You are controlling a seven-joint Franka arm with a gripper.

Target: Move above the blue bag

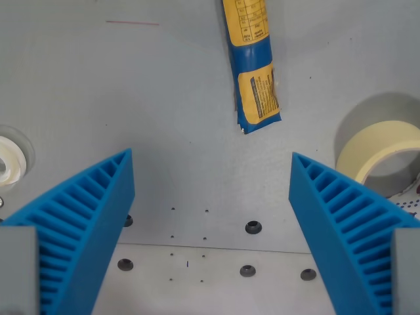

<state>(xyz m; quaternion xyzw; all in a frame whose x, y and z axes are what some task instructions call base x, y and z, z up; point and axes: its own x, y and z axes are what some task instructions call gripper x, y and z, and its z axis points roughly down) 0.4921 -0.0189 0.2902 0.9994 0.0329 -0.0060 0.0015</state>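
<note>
The gripper (211, 169) stood spread wide, its ribbed blue fingers (85, 216) holding nothing over the grey table (131, 98). Ahead, near the top centre of the wrist view, lay the blue bag (252, 65), its long axis running almost straight up the picture, one end pointing toward the gripper. A masking tape roll (380, 154) sat at the wrist view's right.

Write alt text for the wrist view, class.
A blue and yellow bag lies on a grey table above the open blue gripper. A tape roll sits at the wrist view's right.
</note>
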